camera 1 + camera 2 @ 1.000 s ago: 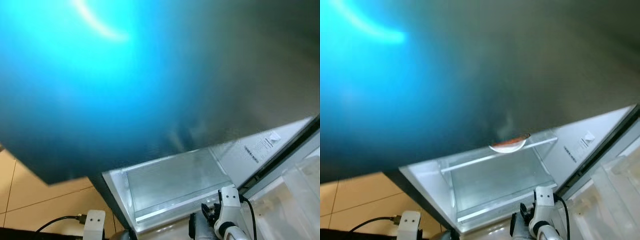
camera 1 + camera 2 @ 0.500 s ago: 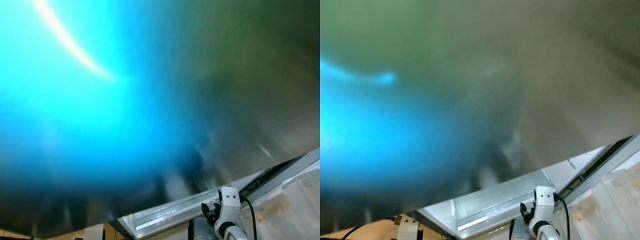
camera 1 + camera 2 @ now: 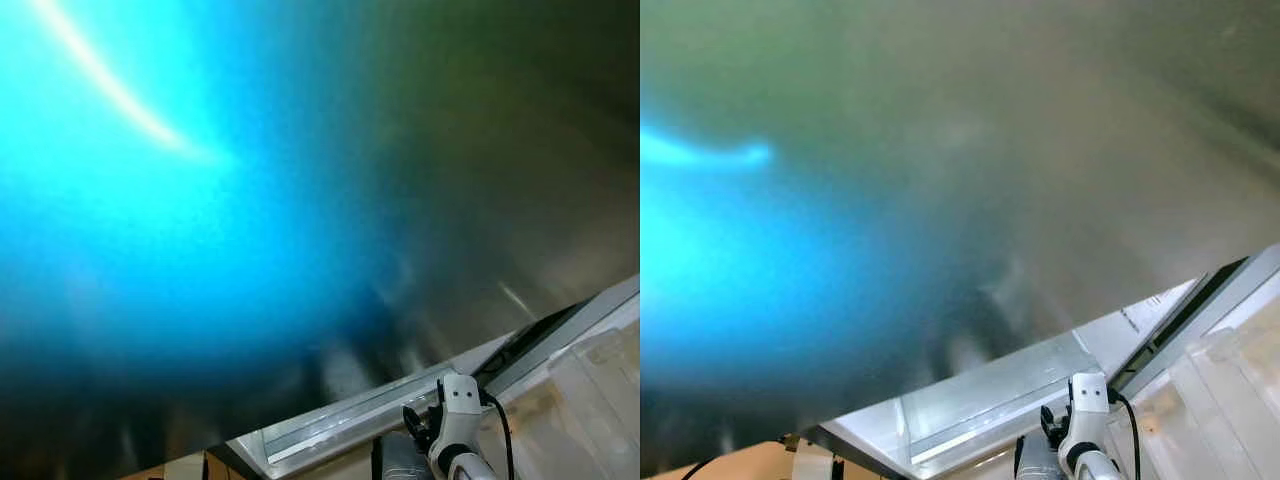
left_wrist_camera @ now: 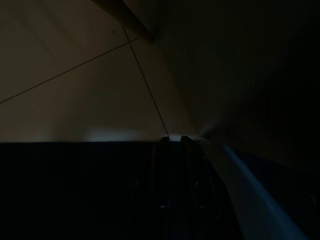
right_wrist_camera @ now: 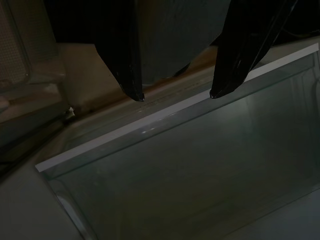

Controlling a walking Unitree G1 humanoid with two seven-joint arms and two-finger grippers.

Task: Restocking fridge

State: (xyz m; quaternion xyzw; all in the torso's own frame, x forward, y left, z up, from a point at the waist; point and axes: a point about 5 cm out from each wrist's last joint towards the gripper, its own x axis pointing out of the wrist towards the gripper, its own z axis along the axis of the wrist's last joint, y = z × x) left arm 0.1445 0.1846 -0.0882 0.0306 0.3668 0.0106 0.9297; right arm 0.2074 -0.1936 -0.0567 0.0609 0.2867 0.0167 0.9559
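Observation:
The steel fridge door (image 3: 300,200) looms close, with a blue glare on it. Under its lower edge shows a clear glass shelf (image 3: 990,390) with a white rim. My right wrist (image 3: 455,420) sits low in front of that shelf. In the right wrist view my right gripper (image 5: 175,95) is open, its black fingertips (image 5: 132,87) just above the shelf's white rim (image 5: 165,117), with nothing between them. My left gripper (image 4: 174,140) hangs idle in the dark over tiled floor (image 4: 75,100), its fingers together.
To the right of the door's edge is the inner side of an open fridge door with translucent bins (image 3: 1220,390). A sliver of tan floor tile (image 3: 740,462) shows at the bottom left.
The door's steel face now covers more of the picture and hides most of the glass shelf and floor that showed a second ago. My right wrist stays in the same spot.

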